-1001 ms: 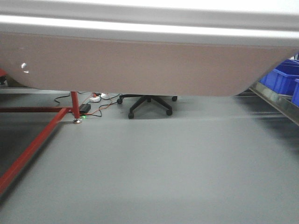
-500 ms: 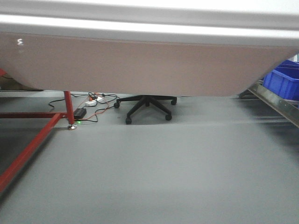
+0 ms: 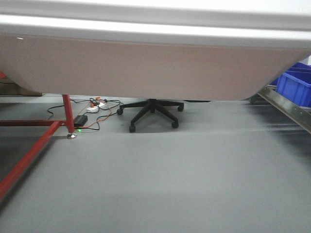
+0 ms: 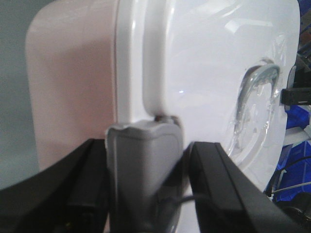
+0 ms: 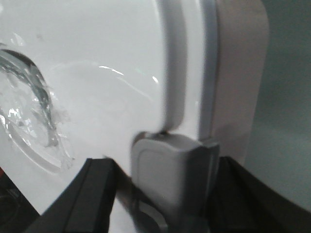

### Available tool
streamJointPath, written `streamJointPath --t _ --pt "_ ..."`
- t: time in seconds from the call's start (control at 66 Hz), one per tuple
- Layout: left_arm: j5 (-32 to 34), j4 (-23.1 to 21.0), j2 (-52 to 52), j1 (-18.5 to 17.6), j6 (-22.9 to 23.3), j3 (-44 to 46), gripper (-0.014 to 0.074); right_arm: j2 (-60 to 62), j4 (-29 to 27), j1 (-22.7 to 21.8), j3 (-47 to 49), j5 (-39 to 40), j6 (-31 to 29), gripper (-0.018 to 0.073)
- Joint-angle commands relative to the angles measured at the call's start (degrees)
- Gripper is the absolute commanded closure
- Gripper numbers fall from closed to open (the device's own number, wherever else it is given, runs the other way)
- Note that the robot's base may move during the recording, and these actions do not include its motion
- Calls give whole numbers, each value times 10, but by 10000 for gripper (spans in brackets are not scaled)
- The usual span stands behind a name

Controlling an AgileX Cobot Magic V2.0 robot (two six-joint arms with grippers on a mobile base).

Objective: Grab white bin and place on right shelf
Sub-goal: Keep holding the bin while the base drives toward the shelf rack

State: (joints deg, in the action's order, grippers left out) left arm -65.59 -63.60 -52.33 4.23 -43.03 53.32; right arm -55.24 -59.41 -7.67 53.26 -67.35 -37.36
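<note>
The white bin (image 3: 155, 68) was held clear of the grey floor (image 3: 170, 179) and filled the top of the front view. It was kept apart from the right shelf (image 3: 287, 107), on which a blue crate (image 3: 295, 87) was seen. Its grey end latches (image 4: 144, 187) were clamped by the left gripper (image 4: 148, 153) and the right gripper (image 5: 165, 170).

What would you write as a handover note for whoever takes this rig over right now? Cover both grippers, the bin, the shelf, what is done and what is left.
Left gripper: shut on the white bin, fingers either side of its grey latch.
Right gripper: shut on the bin's opposite end, the same way.
Bin: held in the air, lid on, floor visible beneath it.
Right shelf: ahead to the right, blue crate behind its front beam.
Done: grab and lift.
Left: carry to the shelf, set down, release.
</note>
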Motion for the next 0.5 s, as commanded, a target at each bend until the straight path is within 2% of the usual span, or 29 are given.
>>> streamJointPath --t 0.0,0.485 --pt "-76 -96 10 -9 -11 17 400 11 -101 6 18 -62 -2 265" --pt "-76 -96 10 -9 -11 17 400 11 -101 6 18 -62 -2 265"
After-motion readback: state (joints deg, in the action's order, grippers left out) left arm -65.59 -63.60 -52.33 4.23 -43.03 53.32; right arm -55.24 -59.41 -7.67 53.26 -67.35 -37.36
